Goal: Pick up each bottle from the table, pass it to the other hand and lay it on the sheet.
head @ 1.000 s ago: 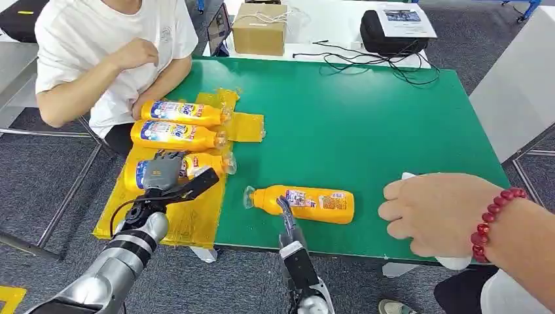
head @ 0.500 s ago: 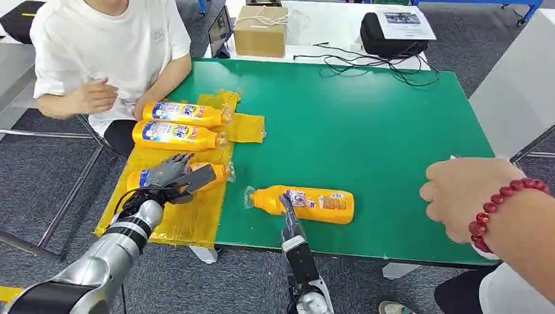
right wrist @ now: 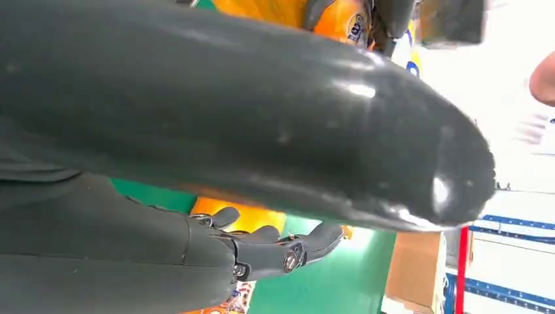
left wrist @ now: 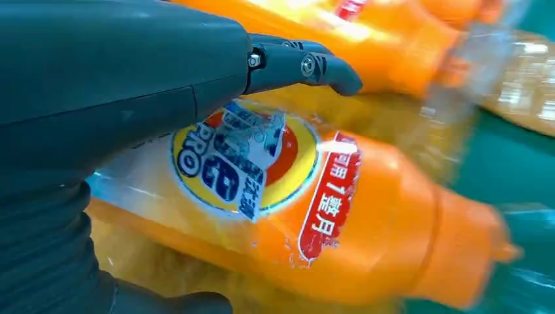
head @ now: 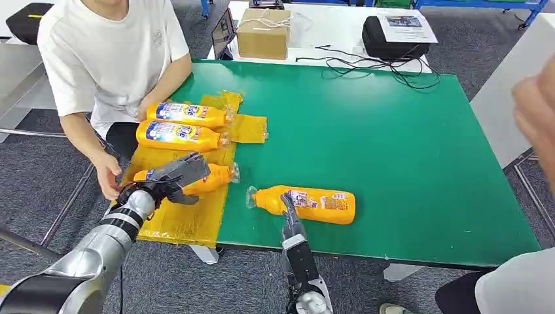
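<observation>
Left hand point(head: 178, 176) lowered over third bottle point(head: 213, 178) on sheet point(head: 190, 219), fingers apart, right hand point(head: 288, 210) seemingly open beside fourth bottle point(head: 314, 203)

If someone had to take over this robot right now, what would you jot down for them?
Left hand: fingers spread over the nearest bottle on the yellow sheet; whether it grips is unclear.
Right hand: open, at the near side of the bottle on the table.
Done: three bottles lie on the sheet, the other two farther back.
Left: one bottle lies on the green table, still to be picked up, passed over and laid down.
A person's hand is close to the sheet.
</observation>
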`<state>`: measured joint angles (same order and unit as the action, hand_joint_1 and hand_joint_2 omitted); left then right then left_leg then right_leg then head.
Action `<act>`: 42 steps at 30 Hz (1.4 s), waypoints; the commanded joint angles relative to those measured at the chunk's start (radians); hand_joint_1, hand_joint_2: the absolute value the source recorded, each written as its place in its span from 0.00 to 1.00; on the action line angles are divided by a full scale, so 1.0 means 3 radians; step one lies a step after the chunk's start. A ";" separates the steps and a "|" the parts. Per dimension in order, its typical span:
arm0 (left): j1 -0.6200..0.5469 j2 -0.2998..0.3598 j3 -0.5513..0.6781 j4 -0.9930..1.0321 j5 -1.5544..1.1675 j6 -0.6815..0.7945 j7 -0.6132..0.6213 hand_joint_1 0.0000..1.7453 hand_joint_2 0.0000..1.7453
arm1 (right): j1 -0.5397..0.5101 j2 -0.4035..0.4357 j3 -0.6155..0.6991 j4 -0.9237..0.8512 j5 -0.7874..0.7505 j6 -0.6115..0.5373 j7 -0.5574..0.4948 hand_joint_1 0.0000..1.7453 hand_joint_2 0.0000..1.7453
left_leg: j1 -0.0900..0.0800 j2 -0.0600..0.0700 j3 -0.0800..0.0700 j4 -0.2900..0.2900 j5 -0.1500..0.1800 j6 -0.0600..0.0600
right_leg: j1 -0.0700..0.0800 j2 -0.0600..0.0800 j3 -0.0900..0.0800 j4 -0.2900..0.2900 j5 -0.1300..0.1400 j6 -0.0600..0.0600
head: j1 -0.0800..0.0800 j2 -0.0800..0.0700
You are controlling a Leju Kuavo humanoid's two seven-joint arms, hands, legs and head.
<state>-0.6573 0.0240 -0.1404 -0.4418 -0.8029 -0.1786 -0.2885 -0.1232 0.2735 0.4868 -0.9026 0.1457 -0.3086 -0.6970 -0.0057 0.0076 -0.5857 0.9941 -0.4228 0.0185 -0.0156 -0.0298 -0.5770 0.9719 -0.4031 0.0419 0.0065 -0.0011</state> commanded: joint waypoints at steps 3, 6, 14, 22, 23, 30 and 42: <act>0.0385 -0.0127 -0.0004 -0.0445 0.0499 0.0297 -0.0547 0.00 1.00 | -0.0021 -0.0076 -0.0050 0.0040 0.0046 -0.0024 -0.0004 0.00 0.00 | 0.0001 0.0000 0.0002 -0.0002 0.0000 -0.0002 | -0.0001 0.0006 0.0001 -0.0005 0.0001 -0.0003 | 0.0000 0.0000; 0.0619 -0.0379 0.0289 -0.1032 0.1173 0.0530 -0.0922 0.00 1.00 | -0.0013 -0.0091 -0.0070 0.0043 0.0093 -0.0013 -0.0004 0.00 0.00 | -0.0001 0.0002 -0.0005 0.0001 0.0000 -0.0002 | -0.0002 0.0004 -0.0006 -0.0003 0.0000 -0.0002 | 0.0001 0.0000; 0.1149 -0.0775 0.0072 -0.3255 0.3237 0.1577 -0.0898 0.00 1.00 | -0.0022 -0.0152 0.0057 0.0112 0.0120 -0.0278 -0.0004 0.00 0.00 | 0.0003 -0.0004 -0.0034 0.0014 -0.0006 -0.0001 | 0.0003 0.0001 -0.0032 0.0002 -0.0004 0.0000 | 0.0004 0.0000; 0.2099 -0.0610 -0.0719 -0.4791 0.3520 0.2020 -0.1240 0.00 1.00 | -0.0029 -0.0620 -0.0082 -0.0025 0.2009 -0.1053 0.0688 0.00 1.00 | 0.0002 0.0009 -0.0034 0.0007 -0.0013 -0.0002 | 0.0002 0.0016 -0.0036 -0.0002 -0.0006 0.0000 | 0.0000 0.0000; 0.2239 -0.0583 -0.0751 -0.4821 0.3369 0.2036 -0.1325 0.00 1.00 | -0.0097 -0.0760 -0.0223 -0.0023 0.2519 -0.1298 0.1032 0.00 1.00 | -0.0002 0.0018 -0.0032 0.0002 -0.0010 0.0000 | -0.0002 0.0023 -0.0036 -0.0008 -0.0002 0.0002 | -0.0001 0.0000; 0.2464 -0.0718 -0.0812 -0.4492 0.3040 0.1982 -0.1365 0.00 1.00 | -0.0664 -0.1309 -0.0695 0.0166 0.3378 -0.0949 0.1453 0.00 1.00 | -0.0012 0.0013 -0.0042 0.0003 -0.0011 0.0006 | -0.0011 0.0022 -0.0044 -0.0007 0.0003 0.0007 | -0.0001 0.0000; 0.2358 -0.0746 -0.0899 -0.4176 0.3279 0.1858 -0.1098 0.00 1.00 | -0.1197 -0.1365 -0.0566 0.0938 0.3440 -0.0512 0.1683 0.00 1.00 | -0.0013 0.0013 -0.0032 0.0002 -0.0001 0.0014 | -0.0012 0.0021 -0.0034 -0.0011 0.0013 0.0015 | -0.0001 0.0000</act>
<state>0.0657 -0.2049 -0.3872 -1.7769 0.1614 0.3914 -0.6389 -0.3833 -0.1145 0.3086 -0.8064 1.1788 -0.4711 -0.2014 -0.0115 0.0128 -0.5994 0.9952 -0.4217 0.0249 -0.0206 -0.0251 -0.5920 0.9702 -0.3983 0.0487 0.0061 -0.0011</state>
